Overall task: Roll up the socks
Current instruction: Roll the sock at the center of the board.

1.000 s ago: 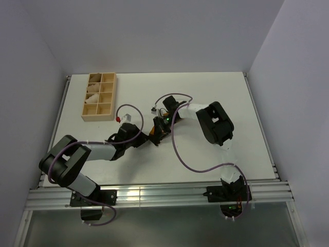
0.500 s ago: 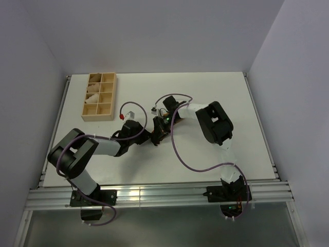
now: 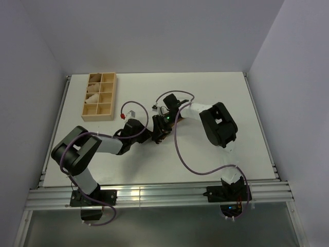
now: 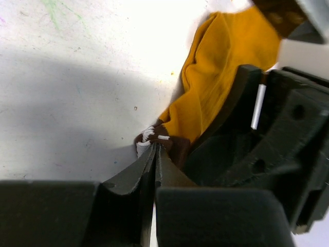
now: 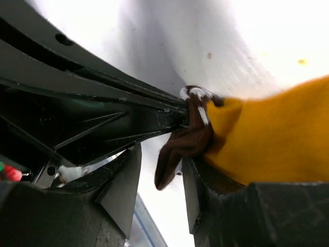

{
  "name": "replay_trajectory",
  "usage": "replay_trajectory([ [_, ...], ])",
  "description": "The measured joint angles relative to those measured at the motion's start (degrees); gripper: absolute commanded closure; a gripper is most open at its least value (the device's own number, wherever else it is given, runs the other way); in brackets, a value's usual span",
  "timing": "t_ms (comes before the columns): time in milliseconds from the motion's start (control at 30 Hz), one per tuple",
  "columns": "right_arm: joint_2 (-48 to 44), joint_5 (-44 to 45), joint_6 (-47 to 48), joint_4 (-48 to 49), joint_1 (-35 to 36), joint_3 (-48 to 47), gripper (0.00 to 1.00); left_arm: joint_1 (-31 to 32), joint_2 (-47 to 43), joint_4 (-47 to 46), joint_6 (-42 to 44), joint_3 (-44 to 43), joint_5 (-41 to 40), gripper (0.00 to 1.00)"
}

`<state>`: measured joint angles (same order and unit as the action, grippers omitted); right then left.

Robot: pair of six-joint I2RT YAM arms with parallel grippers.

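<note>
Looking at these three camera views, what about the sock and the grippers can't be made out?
Left wrist view: the sock runs off the top edge and under the right gripper, so its far end is hidden.
Right wrist view: blurred; whether the right gripper clamps the cuff is unclear.
Top view: the left gripper and right gripper cover the sock; the organizer's contents are too small.

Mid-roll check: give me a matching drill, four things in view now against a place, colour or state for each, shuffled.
1. sock
2. left gripper
3. right gripper
4. wooden tray

A. far left in the top view, pale bundles in some compartments
B. pinched shut on the striped cuff
C. mustard-orange, bunched between the grippers
D. brown cuff hangs between its fingers

Pairs: 1-C, 2-B, 3-D, 4-A
</note>
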<state>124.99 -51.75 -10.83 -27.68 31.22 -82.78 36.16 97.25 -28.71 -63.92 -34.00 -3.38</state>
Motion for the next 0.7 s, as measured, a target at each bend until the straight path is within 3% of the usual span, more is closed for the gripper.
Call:
replay_trajectory([
  [400,-9.4,19.2,0.5,-0.6,-0.2,4.6,0.5,0.4,0.0,0.8,-0.4,-0.4,-1.1,0.92],
  [633,-22.8,34.3,1.7,3.1,1.3,14.3,0.49,0.6,0.0,1.6,-0.4,-0.9,-1.3,0.92],
  [700,-28.0,39.2,2.4,6.7,3.1,18.2,0.44,0.7,0.0,1.9,-0.4,-1.0,-1.5,0.92],
])
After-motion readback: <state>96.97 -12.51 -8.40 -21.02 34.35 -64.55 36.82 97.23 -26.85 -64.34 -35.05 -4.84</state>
